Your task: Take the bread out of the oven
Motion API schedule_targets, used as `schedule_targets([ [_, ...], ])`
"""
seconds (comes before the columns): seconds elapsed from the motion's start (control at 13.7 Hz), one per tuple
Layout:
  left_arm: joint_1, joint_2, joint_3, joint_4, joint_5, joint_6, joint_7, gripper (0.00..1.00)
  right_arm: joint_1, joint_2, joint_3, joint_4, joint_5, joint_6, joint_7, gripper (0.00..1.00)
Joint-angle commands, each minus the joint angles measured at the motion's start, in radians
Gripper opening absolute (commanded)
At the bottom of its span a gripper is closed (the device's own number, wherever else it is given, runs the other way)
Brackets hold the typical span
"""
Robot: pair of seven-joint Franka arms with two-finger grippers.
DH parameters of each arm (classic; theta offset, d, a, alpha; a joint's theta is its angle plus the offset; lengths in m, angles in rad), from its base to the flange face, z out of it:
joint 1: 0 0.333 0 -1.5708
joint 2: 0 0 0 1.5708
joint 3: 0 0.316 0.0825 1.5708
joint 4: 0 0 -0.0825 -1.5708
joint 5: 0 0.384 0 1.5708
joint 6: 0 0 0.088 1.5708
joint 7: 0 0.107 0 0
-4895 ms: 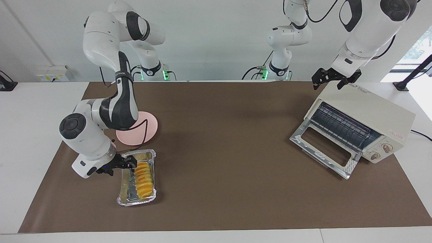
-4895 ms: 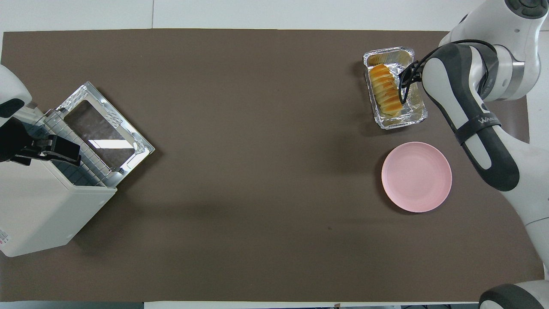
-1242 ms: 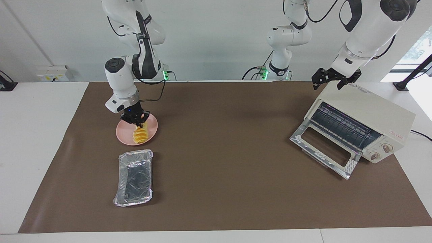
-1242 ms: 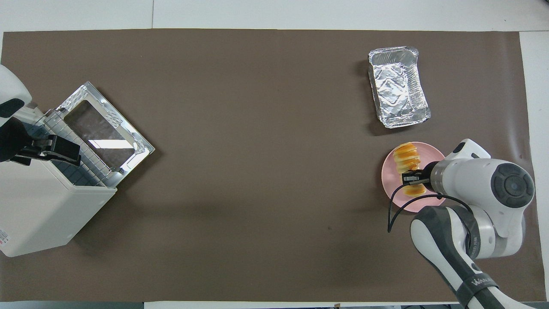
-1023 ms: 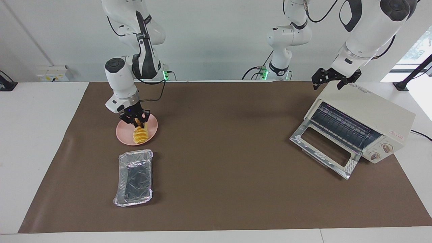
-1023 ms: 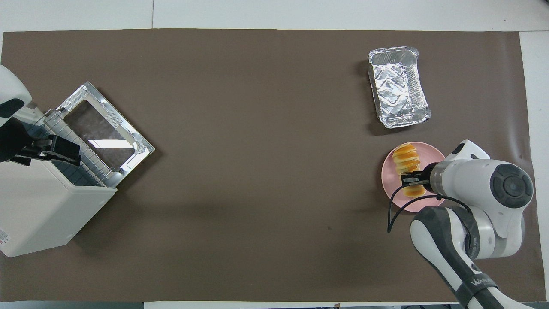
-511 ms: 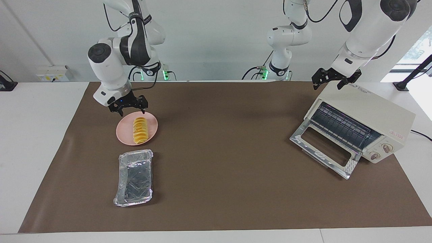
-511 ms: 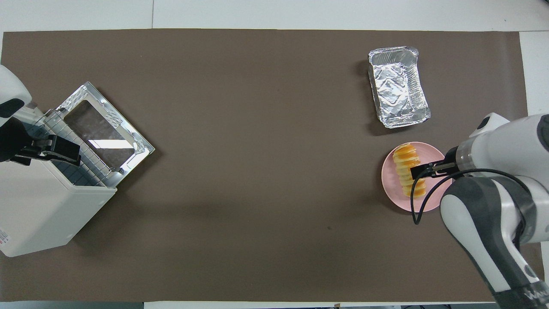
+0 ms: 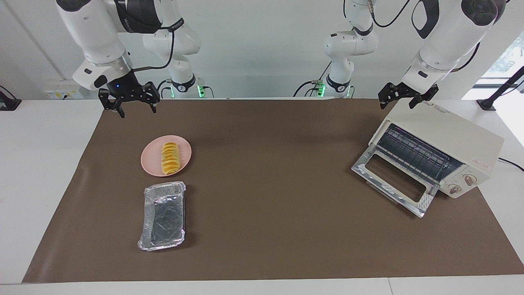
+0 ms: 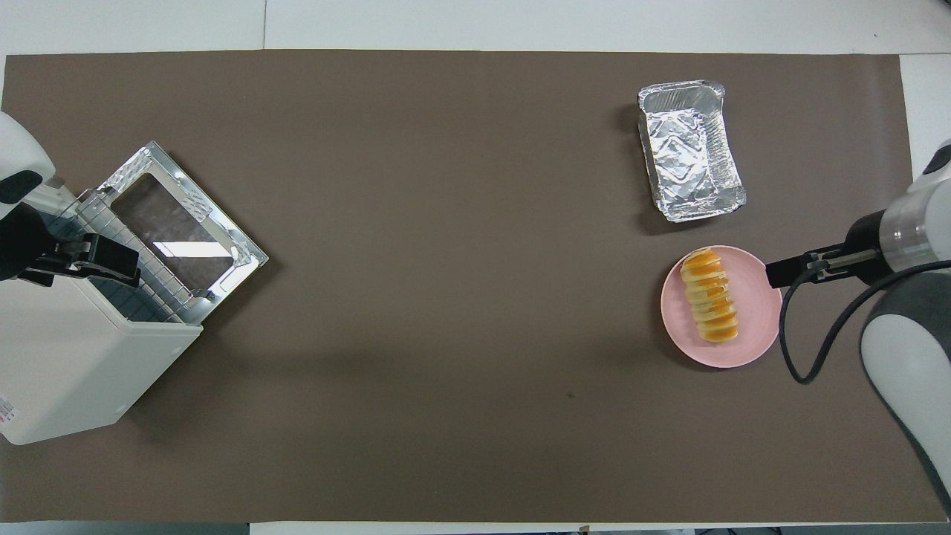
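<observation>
The bread point(image 9: 170, 157) lies lengthwise on the pink plate point(image 9: 184, 162), toward the right arm's end of the table point(image 9: 266, 229), with the empty foil tray point(image 9: 161, 216) just beside the plate and farther from the robots. The oven point(image 9: 444, 153) stands well apart at the left arm's end, its glass door point(image 9: 393, 184) dropped open and its rack bare. The right hand point(image 9: 132, 101) hangs high over the mat's edge near the plate, fingers spread and holding nothing. The left hand point(image 9: 403, 96) waits above the oven's top, fingers spread too and empty. By the look of it the bread is out and set down, so the step in hand is clearing away. To do that well, the right arm should rise straight and swing off without dipping toward the plate, so its trailing cable does not brush the bread or nudge the plate.
</observation>
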Motion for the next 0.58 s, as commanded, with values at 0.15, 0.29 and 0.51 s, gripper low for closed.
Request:
schedule_targets([
  [0.15,0.012,-0.012,-0.004,-0.004,-0.011,0.005,0.009,1.0,-0.058,0.136,0.011,0.311,0.012,-0.263,-0.076,1.0],
  [0.29,0.012,-0.011,-0.004,-0.004,-0.011,0.005,0.009,1.0,-0.06,0.144,0.008,0.305,0.002,-0.251,-0.087,1.0],
  [0.51,0.013,-0.011,-0.004,-0.004,-0.012,0.005,0.009,1.0,-0.081,0.135,0.009,0.232,0.002,-0.176,-0.082,1.0],
])
